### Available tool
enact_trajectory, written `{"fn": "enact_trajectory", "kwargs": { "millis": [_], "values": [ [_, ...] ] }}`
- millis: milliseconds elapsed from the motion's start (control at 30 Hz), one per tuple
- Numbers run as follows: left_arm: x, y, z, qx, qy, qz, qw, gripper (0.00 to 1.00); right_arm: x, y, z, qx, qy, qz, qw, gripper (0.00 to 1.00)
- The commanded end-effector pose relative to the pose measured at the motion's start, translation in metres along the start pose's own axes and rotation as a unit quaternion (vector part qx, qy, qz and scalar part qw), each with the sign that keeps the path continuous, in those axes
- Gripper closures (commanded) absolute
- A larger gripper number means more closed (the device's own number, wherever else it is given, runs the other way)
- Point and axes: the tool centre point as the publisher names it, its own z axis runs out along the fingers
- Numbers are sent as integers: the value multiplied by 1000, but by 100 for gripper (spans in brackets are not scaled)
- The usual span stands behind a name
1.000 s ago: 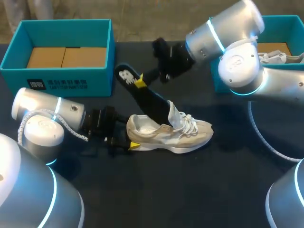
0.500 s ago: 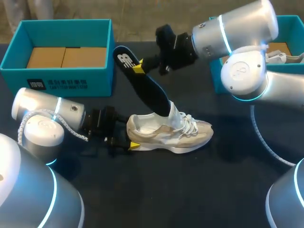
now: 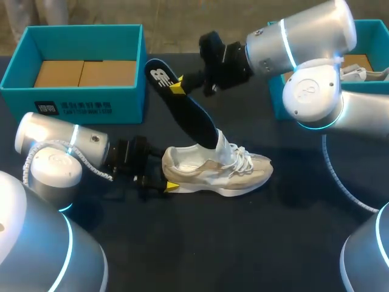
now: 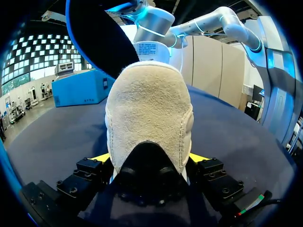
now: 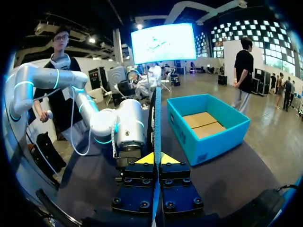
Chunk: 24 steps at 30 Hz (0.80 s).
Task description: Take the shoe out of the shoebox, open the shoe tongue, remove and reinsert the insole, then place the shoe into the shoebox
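Mid-table (image 3: pixel 255 243) in the head view, the pale shoe (image 3: pixel 216 170): out of its box, upright on its sole, toe toward 3 o'clock, heel toward 9. Slanting up out of its mouth toward 11 o'clock, the dark insole (image 3: pixel 182 112), front end tucked inside beneath the raised tongue, heel end in the air. Pinched near that raised end by the right gripper (image 3: pixel 177 88), jaws closed flat on both faces; in the right wrist view, seen as the thin edge of the insole (image 5: pixel 155 118) running straight out between the yellow tips of the right gripper (image 5: pixel 155 158). At the shoe's 9 o'clock, the left gripper (image 3: pixel 169 184), clamped on the heel from both sides; confirmed in the left wrist view by the suede heel of the shoe (image 4: pixel 149 113) filling the gap of the left gripper (image 4: pixel 150 157), a yellow tip against each flank, with the insole (image 4: pixel 94 33) looming above. Further out, at 10 o'clock, the teal shoebox (image 3: pixel 18 61), open; at 2 o'clock, behind the right arm, a second teal box (image 3: pixel 364 27). Judged to be the insole step, removal, not reinsertion. Next calls for travel along the insole's own line: up toward 11 o'clock to free it, heel braced throughout.
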Motion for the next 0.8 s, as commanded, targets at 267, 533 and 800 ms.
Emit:
{"fn": "enact_trajectory", "kwargs": {
  "millis": [267,533,800],
  "values": [
    [0,2,0,0,0,0,1000,100,-1,18,-26,-20,36,-5,999,100],
    [0,2,0,0,0,0,1000,100,0,40,-48,-65,83,19,994,100],
    [0,2,0,0,0,0,1000,100,8,65,-63,-174,121,83,974,100]
  ]
}}
